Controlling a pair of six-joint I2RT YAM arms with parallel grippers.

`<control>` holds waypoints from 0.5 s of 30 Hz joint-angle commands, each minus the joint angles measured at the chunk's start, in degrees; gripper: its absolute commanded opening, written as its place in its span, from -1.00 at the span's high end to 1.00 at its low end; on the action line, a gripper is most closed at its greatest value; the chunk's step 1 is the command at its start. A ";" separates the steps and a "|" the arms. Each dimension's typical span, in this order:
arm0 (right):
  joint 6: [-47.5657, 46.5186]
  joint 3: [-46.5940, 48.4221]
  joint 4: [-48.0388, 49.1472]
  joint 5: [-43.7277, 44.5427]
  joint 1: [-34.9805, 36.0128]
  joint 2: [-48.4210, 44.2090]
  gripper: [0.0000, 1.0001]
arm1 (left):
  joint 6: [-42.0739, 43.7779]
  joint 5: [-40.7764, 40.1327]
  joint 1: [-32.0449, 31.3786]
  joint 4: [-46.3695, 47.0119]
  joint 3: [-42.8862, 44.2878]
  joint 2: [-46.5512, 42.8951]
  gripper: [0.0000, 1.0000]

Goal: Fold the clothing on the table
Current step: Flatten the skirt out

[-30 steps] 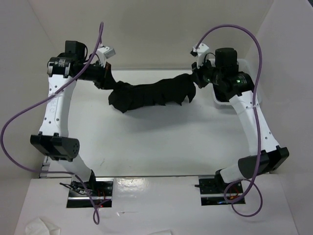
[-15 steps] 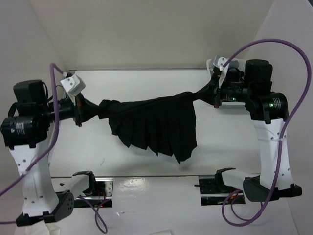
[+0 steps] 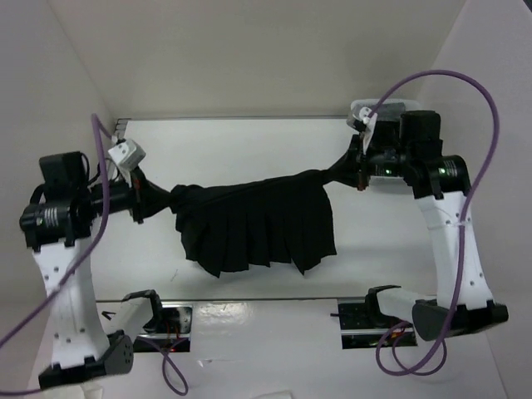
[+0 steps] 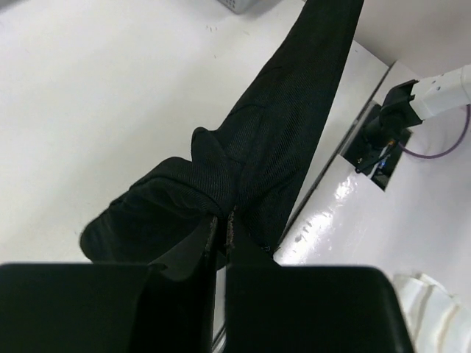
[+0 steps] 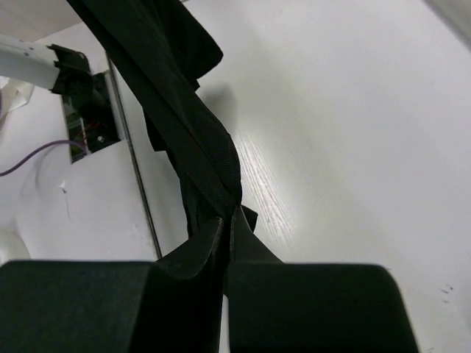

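Two ends pinched tight, left gripper (image 4: 223,224) nine o'clock, right gripper (image 5: 227,220) three: our black pleated fabric garment (image 3: 249,229) sags limp, light.

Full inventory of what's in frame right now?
skirt: one, black, pleated, strung between the two hands over the middle of the table
table: one, white, under everything
bin: one, white, far right corner, mostly hidden behind the right arm
cables: two, purple, one looping off each arm
crumpled wad: one, white, off the table's near edge by the left arm's base; cloth or paper, cannot tell
arms: two, white with black joints, at left and right
left hand: black, shut on the skirt's left end
right hand: black, shut on the skirt's right end
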 commanded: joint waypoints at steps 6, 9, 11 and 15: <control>4.58 -2.69 17.50 27.54 5.69 12.99 1.00 | 0.31 -11.10 -3.47 11.66 -2.32 22.97 1.00; 5.98 -3.21 23.47 35.37 6.94 18.70 1.00 | -2.76 -14.96 -6.36 17.11 0.48 31.23 1.00; 6.52 -1.73 27.34 39.31 7.47 23.69 1.00 | -3.48 -17.96 -8.82 19.84 5.49 38.06 1.00; 7.13 4.41 30.86 45.66 7.47 32.57 1.00 | -6.46 -24.63 -10.86 21.08 17.70 50.21 1.00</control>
